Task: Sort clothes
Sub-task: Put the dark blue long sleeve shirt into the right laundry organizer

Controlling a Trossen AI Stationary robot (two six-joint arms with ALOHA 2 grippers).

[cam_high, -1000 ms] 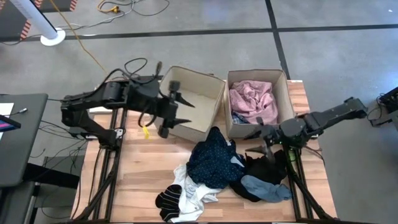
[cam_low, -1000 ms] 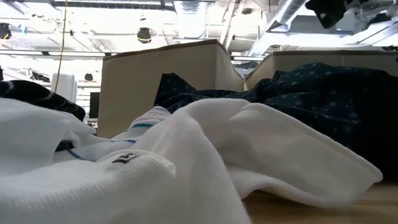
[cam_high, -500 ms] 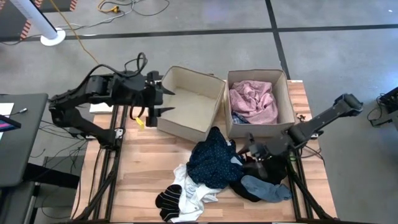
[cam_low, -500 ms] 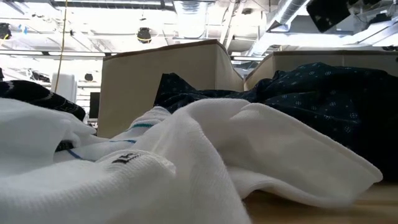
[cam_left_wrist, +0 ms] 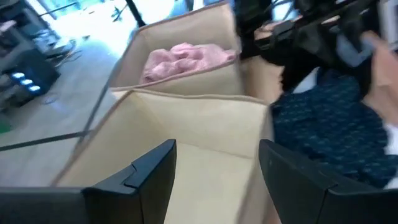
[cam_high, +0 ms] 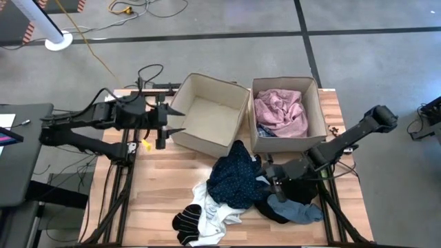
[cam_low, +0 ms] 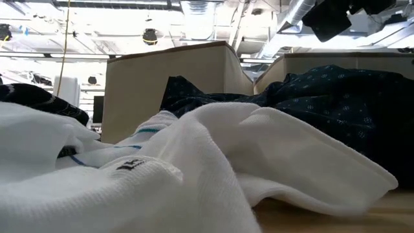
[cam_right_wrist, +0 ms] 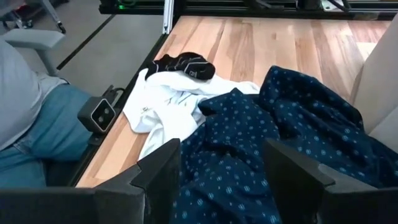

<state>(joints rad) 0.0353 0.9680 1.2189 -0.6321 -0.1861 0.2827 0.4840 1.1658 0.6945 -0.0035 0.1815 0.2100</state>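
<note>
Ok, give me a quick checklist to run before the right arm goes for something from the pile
1. Right gripper jaws open and empty: ok.
2. Right gripper above the pile, over the navy dotted shirt: ok.
3. Left gripper clear of the pile, open at the outer wall of the empty left bin: ok.
4. Right bin has room beside the pink top: ok.
5. Navy shirt free to lift alone: not ok, it overlaps the white garment and drapes against the bins.
6. Black pieces free of the light blue piece: cannot tell.
</note>
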